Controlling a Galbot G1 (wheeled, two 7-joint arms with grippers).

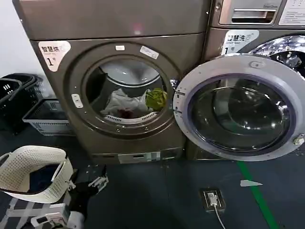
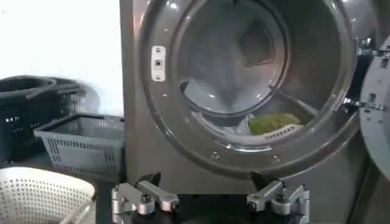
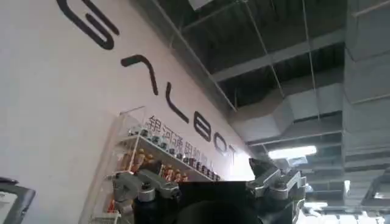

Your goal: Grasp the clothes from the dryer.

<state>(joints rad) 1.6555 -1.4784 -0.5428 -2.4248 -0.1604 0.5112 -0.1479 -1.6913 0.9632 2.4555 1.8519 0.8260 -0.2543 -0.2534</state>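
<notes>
The open, empty left gripper (image 1: 97,181) waits lower left; next it must reach the clothes (image 1: 128,102) in the dryer (image 1: 119,71) at centre.

Head view looks down at dryer (image 1: 126,90); left wrist faces same drum (image 2: 244,79) low, nearer; right wrist aims ceilingward.

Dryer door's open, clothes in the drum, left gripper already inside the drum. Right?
Not quite. The dryer door is open and clothes lie in the drum, but the left gripper is outside it, well above the floor beside the white basket, as the head view shows. Its fingers are open.
</notes>
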